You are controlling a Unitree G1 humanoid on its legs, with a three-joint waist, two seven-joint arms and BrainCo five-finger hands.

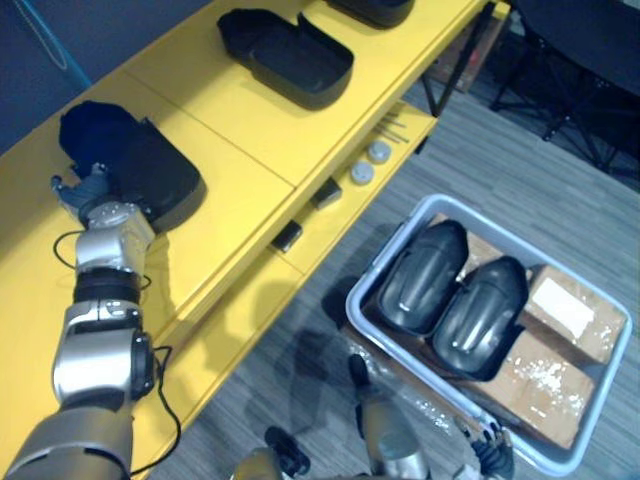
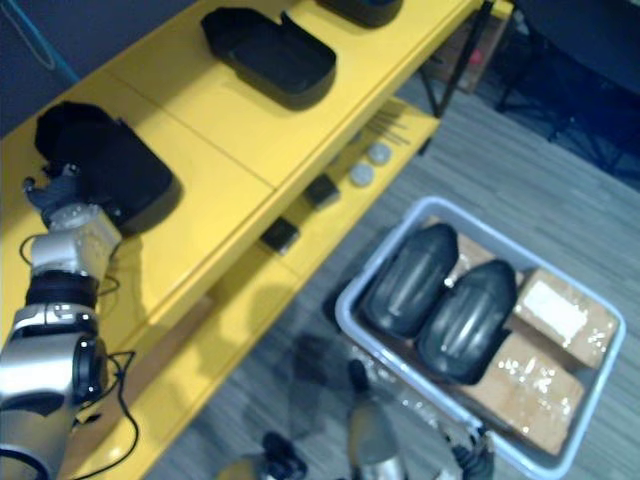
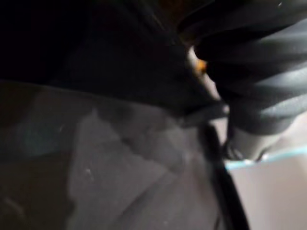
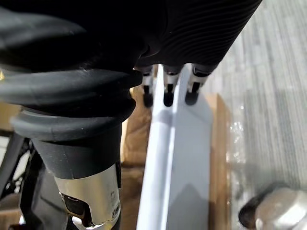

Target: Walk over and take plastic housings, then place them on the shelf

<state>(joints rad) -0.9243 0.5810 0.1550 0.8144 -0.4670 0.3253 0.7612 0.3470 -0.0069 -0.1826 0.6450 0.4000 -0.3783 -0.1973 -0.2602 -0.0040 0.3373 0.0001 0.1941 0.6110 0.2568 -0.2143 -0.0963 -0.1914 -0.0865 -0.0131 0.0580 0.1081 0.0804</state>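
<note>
A long yellow shelf (image 1: pixel 240 130) with a smooth top runs from 7 to 1 o'clock. At 4 o'clock a grey plastic bin (image 1: pixel 362 318) with rounded corners holds two glossy black housings (image 1: pixel 422 275), domed and lying side by side, and two brown cardboard boxes (image 1: pixel 575 310) on their 3 o'clock side.

Three more matte black housings lie on the shelf: a hollow one (image 1: pixel 290 55) at 12, another (image 1: pixel 375 8) at 1, and a hollow one (image 1: pixel 150 170) at 10. The lower level holds two round grey discs (image 1: pixel 378 152) and two dark blocks (image 1: pixel 326 193).

The left hand (image 1: pixel 92 190) rests against the 10 o'clock housing, and I cannot tell its grip. The right hand (image 4: pixel 169 86) hangs relaxed over the bin rim, gripping nothing.
</note>
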